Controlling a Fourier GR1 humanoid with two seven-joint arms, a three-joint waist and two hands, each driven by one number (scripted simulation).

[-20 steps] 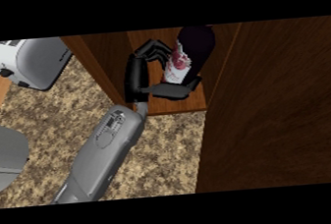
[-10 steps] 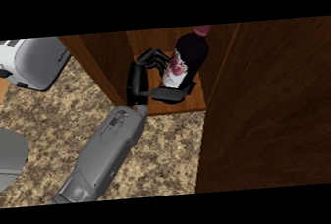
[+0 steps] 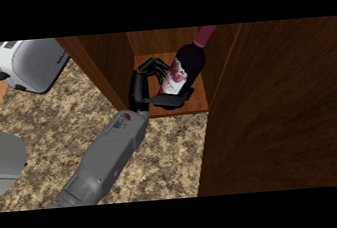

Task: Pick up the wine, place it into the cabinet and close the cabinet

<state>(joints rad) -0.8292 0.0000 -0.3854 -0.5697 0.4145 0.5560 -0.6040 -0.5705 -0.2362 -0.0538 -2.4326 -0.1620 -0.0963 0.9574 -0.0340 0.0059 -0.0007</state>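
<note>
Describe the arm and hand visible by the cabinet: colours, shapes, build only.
One forearm shows: a grey, smooth, boxy casing with panel seams, tapering towards the wrist. Its hand is all black, with slim segmented fingers and a thicker thumb. No cables or markings are visible.

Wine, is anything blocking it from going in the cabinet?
Nothing visible does. The wine is already inside the open cabinet, with the left hand curled round it. The door stands open at the right.
</note>
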